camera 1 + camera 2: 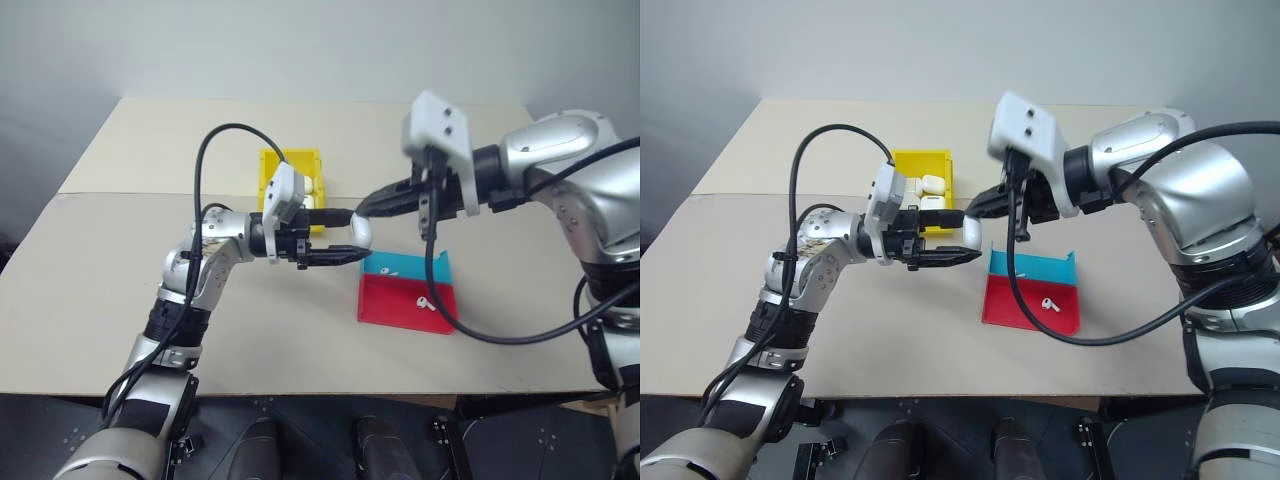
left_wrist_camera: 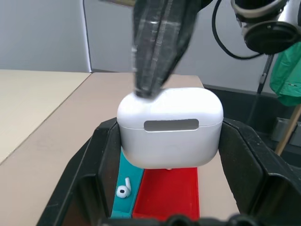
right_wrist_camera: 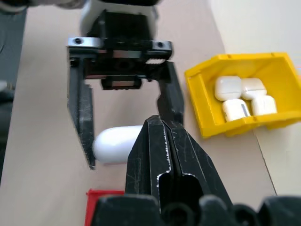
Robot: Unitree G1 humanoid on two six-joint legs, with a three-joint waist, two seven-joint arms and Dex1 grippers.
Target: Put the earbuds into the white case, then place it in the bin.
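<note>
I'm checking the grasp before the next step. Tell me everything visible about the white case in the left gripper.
The white case is a glossy, rounded pebble of smooth plastic with a grey strip at the lid seam; the lid is closed. It is clamped between the black fingers of the left gripper, raised above the table near the red tray. The shut right gripper presses its tips on the case's top.

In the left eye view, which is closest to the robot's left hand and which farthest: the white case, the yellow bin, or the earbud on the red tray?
1. The white case, held in the left hand.
2. The yellow bin, just behind the hand.
3. The earbud, on the red tray toward the robot's right.
</note>
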